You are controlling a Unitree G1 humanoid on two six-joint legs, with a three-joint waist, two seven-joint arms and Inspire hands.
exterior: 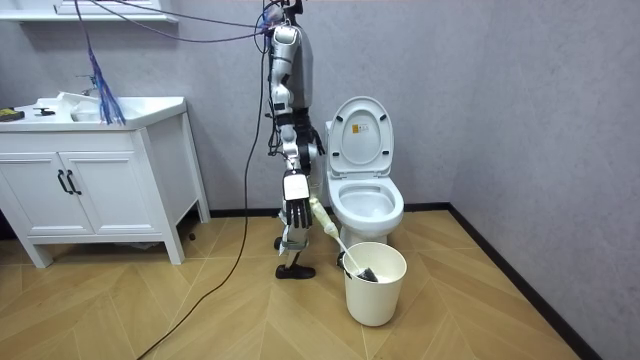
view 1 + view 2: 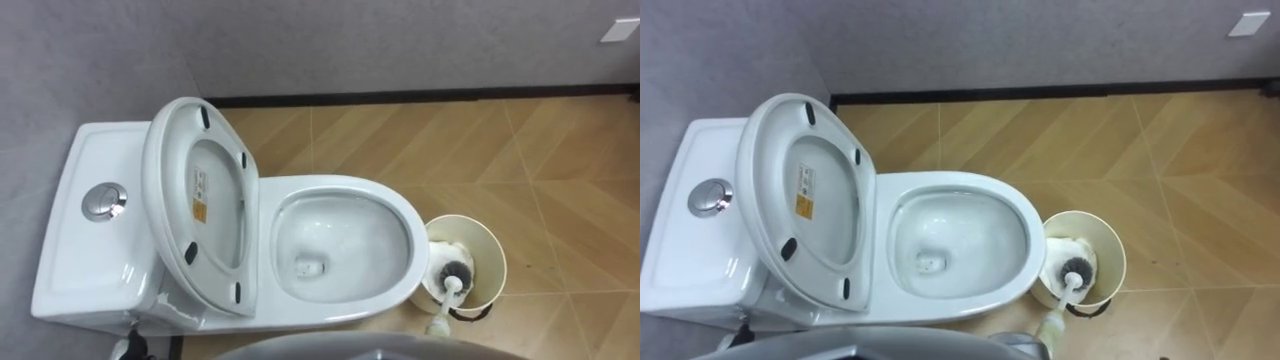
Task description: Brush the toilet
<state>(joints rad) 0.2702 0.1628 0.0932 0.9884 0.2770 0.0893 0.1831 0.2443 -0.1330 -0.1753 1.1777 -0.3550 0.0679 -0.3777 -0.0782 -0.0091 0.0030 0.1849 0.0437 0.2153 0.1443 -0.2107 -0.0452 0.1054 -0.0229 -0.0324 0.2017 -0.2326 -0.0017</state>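
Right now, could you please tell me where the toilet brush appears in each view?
Left eye view: toilet brush lower right, head in the bucket.
Right eye view: lower right, in the bucket.
Room view: bottom centre, leaning in the bucket.
Shared landmark: the toilet bowl beside the bucket.

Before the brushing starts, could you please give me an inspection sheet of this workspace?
surface: wood-pattern floor.
job's things: toilet, seat raised, bowl open; brush head down in the bucket, handle leaning out.
clutter: small items on the cabinet top.
hands: right hand hangs beside the top of the brush's handle; whether it holds it cannot be told.
cables: blue cords hang onto the cabinet.
surroundings: grey wall behind the toilet.
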